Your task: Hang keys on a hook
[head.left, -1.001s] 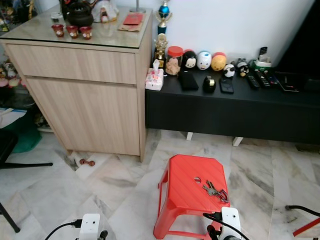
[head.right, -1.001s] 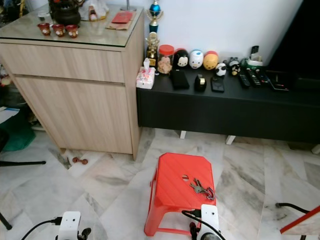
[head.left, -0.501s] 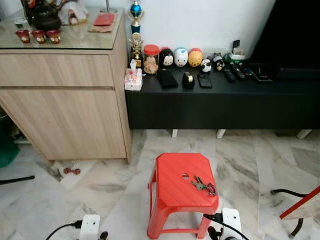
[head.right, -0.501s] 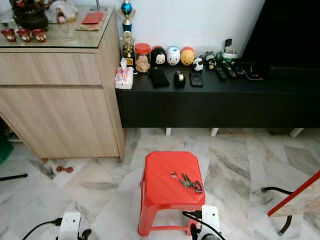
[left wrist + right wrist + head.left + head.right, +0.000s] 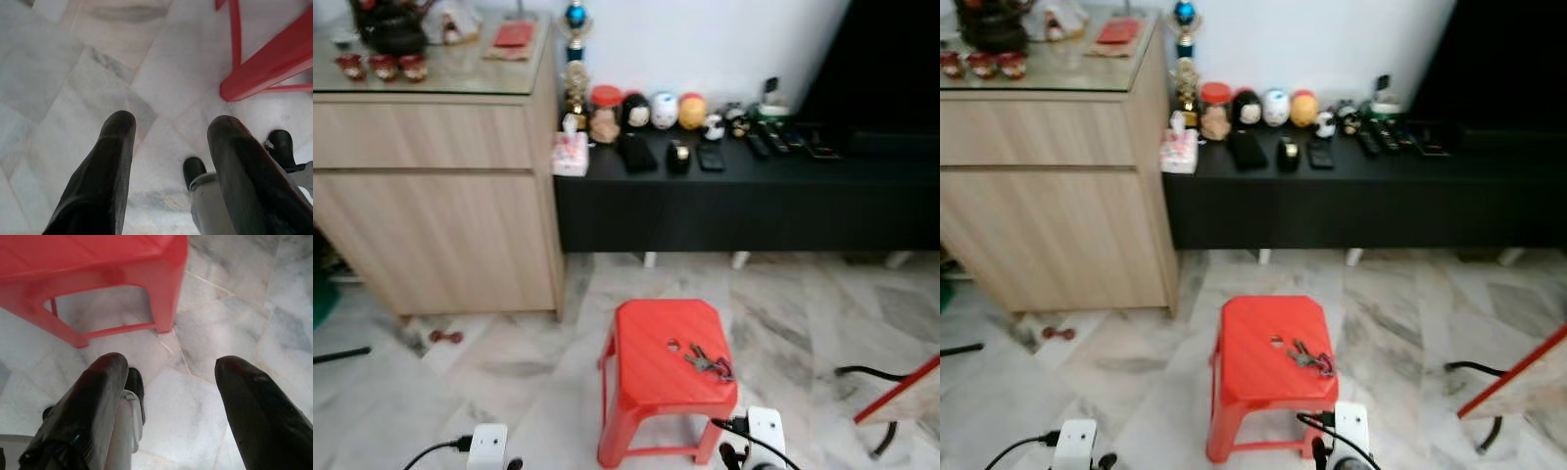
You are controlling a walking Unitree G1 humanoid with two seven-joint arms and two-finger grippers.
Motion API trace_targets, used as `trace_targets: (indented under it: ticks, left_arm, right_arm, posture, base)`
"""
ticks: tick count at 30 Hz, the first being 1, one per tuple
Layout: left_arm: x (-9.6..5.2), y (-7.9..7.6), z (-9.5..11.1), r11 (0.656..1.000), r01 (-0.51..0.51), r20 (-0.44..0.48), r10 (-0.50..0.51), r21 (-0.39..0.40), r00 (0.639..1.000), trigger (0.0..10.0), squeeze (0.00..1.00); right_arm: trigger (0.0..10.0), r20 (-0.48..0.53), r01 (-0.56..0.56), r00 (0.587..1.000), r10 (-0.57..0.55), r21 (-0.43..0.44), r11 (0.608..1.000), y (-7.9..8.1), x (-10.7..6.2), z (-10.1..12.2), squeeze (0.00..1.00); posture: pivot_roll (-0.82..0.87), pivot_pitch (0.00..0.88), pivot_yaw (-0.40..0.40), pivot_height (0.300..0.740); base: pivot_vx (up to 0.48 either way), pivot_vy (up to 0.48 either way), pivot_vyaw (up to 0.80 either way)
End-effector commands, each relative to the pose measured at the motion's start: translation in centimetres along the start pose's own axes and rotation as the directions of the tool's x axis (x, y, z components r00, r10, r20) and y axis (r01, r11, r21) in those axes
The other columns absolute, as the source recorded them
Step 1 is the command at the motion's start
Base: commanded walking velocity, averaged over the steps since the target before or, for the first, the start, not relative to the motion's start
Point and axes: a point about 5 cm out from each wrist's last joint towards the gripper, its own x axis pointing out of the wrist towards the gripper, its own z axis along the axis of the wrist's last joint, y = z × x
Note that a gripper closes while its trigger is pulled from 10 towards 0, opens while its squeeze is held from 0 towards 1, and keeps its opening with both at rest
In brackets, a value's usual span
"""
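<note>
A bunch of keys (image 5: 708, 363) lies on top of a red plastic stool (image 5: 651, 367) standing on the marble floor in front of me. My left gripper (image 5: 168, 129) hangs low over the floor beside the stool's leg, open, with nothing between its fingers. My right gripper (image 5: 168, 367) also hangs open and empty, just in front of the stool (image 5: 88, 269). Both wrists show at the bottom edge of the eye views, the left (image 5: 487, 447) and the right (image 5: 764, 431). No hook can be made out.
A wooden cabinet (image 5: 435, 186) with a glass top stands at the back left. A long black low bench (image 5: 744, 191) with toys, remotes and a tissue box runs along the wall. A red-edged object (image 5: 901, 392) and its black legs (image 5: 867, 372) lie at right.
The whole picture has shifted as I turned right and stepped back a little; the stool with the keys now sits nearer the middle. Both arms hang as before.
</note>
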Motion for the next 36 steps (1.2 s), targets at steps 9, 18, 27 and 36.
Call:
trace_targets:
  ticks: [9, 18, 27, 36]
  left_arm:
    - [-0.12, -0.25, -0.53, 1.0, 0.007, -0.022, -0.007, -0.003, 1.0, 10.0, 0.0]
    - [-0.12, -0.08, -0.58, 1.0, 0.003, -0.026, -0.003, -0.008, 1.0, 10.0, 0.0]
    - [-0.14, 0.04, -0.65, 1.0, -0.003, -0.03, 0.003, -0.007, 1.0, 10.0, 0.0]
    - [-0.21, 0.25, -0.84, 1.0, -0.011, -0.032, 0.011, -0.017, 0.999, 10.0, 0.0]
  right_arm:
    - [10.0, 0.009, 0.014, 1.0, -0.014, 0.006, 1.0, -0.31, 0.0, 0.16, 0.0]
    - [10.0, 0.011, 0.024, 1.0, -0.024, 0.019, 1.0, -0.33, 0.0, 0.2, 0.0]
    - [10.0, 0.023, 0.026, 0.999, -0.027, 0.019, 0.999, -0.34, 0.0, 0.33, 0.0]
    - [10.0, 0.029, 0.027, 0.999, -0.028, 0.019, 0.999, -0.36, 0.0, 0.37, 0.0]
  posture:
    - [-0.02, 0.0, -0.06, 0.74]
    - [-0.02, 0.0, -0.06, 0.74]
    - [-0.02, 0.0, -0.061, 0.74]
    - [-0.02, 0.0, -0.063, 0.74]
  base:
    - [0.145, 0.0, 0.0]
    - [0.294, 0.0, -0.21]
    - [0.237, 0.0, -0.16]
    - [0.0, 0.0, 0.0]
